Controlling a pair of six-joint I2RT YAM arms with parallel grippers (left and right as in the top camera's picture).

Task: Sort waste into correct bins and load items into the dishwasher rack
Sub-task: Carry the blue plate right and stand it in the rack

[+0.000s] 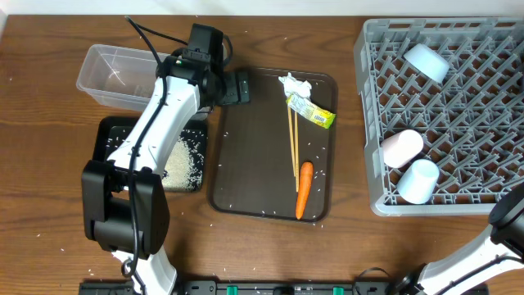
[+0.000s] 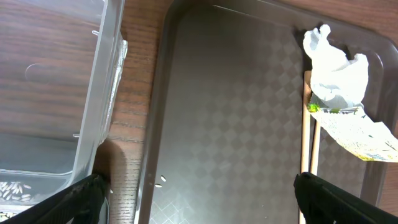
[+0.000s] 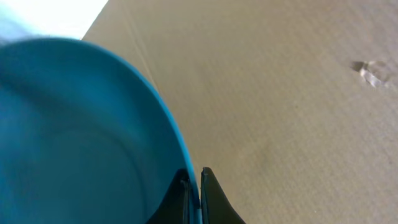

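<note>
My left arm stretches over the black tray (image 1: pixel 109 135), where white rice grains (image 1: pixel 184 162) are piled. The left gripper (image 2: pixel 199 208) is spread wide and empty above the checker-textured brown serving tray (image 2: pixel 224 124) (clear tub (image 2: pixel 99 93) just beside). The right gripper (image 3: pixel 194 193) pinches the blue dish (image 3: pixel 74 137) by its smooth rim, over a plain beige surface. The table (image 1: pixel 49 205) is wood-grained.
</note>
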